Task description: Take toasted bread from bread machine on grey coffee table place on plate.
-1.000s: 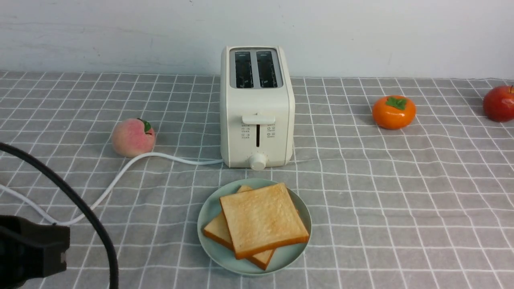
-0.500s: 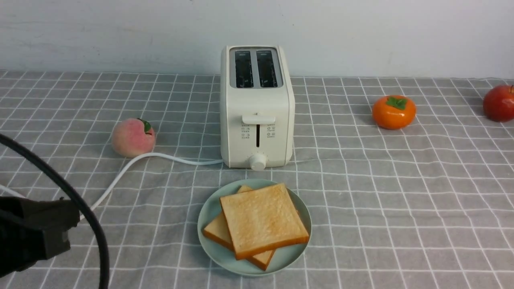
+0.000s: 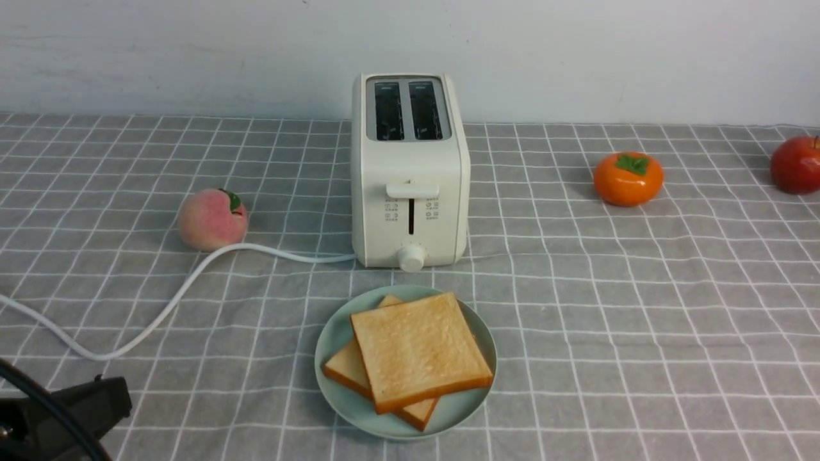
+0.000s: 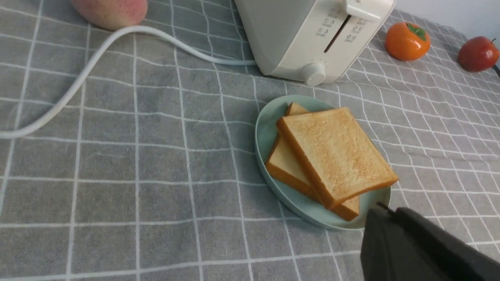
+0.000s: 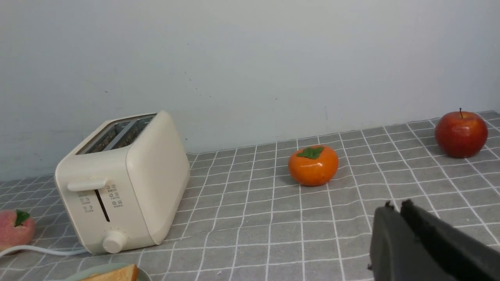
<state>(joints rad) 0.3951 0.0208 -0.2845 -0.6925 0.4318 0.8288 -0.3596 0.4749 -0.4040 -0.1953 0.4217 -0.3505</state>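
The toaster (image 3: 410,186) is showing tiny markings (too small to read). The plate (image 3: 330,397) is holding two toast slices (image 3: 419,352). Both jaws are staying closed, gripping nothing visible.

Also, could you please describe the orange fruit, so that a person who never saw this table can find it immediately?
Start from the cream-white toaster standing near the back of the grey checked table. To its right sits a squat, glossy orange persimmon. Its flat green leaf cap sets it apart from the red apple farther right and the pink peach left of the toaster.
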